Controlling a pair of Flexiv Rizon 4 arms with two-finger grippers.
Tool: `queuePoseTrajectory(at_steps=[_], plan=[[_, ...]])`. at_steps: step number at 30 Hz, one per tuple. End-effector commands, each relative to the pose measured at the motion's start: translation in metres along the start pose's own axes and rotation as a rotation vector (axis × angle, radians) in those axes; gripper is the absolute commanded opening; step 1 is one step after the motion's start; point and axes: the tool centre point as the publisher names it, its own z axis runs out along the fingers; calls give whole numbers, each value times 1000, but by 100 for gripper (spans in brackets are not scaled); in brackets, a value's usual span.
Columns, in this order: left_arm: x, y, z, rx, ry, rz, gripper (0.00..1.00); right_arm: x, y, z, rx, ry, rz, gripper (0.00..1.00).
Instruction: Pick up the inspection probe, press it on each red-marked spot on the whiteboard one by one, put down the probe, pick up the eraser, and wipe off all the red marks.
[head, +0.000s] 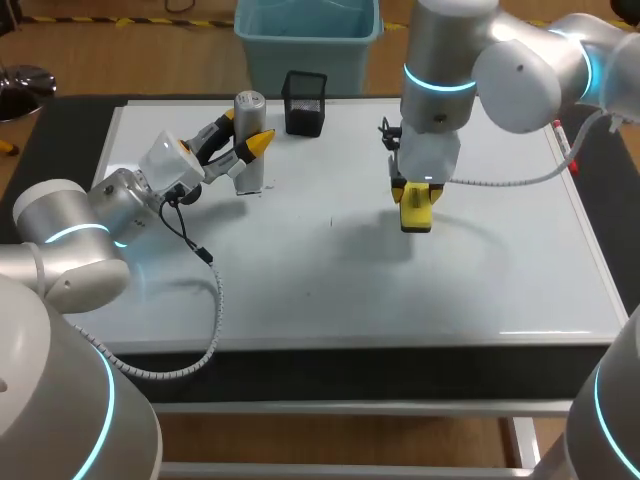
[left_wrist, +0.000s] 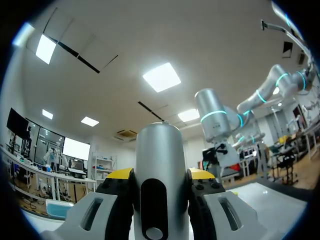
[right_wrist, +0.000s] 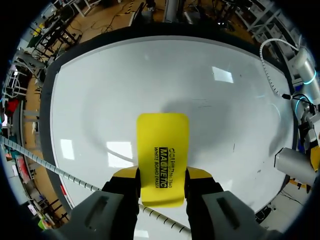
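the left claw (head: 245, 132) is closed on the inspection probe (head: 248, 108), a silver cylinder that stands upright with a yellow tip pressed on either side; in the left wrist view the probe (left_wrist: 160, 165) fills the gap between the fingers, its black slot facing the camera. its lower end is held in the air well above the whiteboard (head: 330, 290), close to the far left corner, so there is little board beyond this claw before the far edge. the black mesh cup (head: 304, 103) stands just beside the probe on the side toward the right claw, near the far edge too. the right claw (head: 418, 195) points down over the middle of the far half of the board and grips the yellow eraser (head: 416, 215) by its two long sides; whether the eraser touches the surface i cannot tell. in the right wrist view the eraser (right_wrist: 163, 150) reaches out ahead of the fingers, and bare white board runs on ahead of it and to both sides up to the dark rim. between the two claws lies a wide open stretch, and a wider one from both claws to the near edge. a coiled white cable (head: 500, 183) hangs from the right arm over the board toward its right edge.
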Motion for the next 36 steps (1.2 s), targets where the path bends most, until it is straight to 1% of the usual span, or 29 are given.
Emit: queuePoseTrajectory(at_steps=[1,3,7,12,18,22,27,34,36], plan=[[0,-1,0,0,-1,0,0,-1,-5,4,-4,5,3,0],[0,-1,0,0,-1,0,0,-8,-17,4,2,1,16,0],[0,-1,0,0,-1,0,0,-32,-42,-5,29,-23,10,0],[0,-1,0,0,-1,0,0,-60,-73,-13,24,-53,-9,0],[0,-1,0,0,-1,0,0,-81,-101,-14,32,-28,-52,0],[0,-1,0,0,-1,0,0,-86,-116,-8,34,-13,-65,0],[0,-1,0,0,-1,0,0,-86,-135,-1,31,-4,-65,0],[0,-1,0,0,-1,0,0,-75,-158,7,23,-16,-46,0],[0,-1,0,0,-1,0,0,-71,-157,8,26,-14,-51,0]])
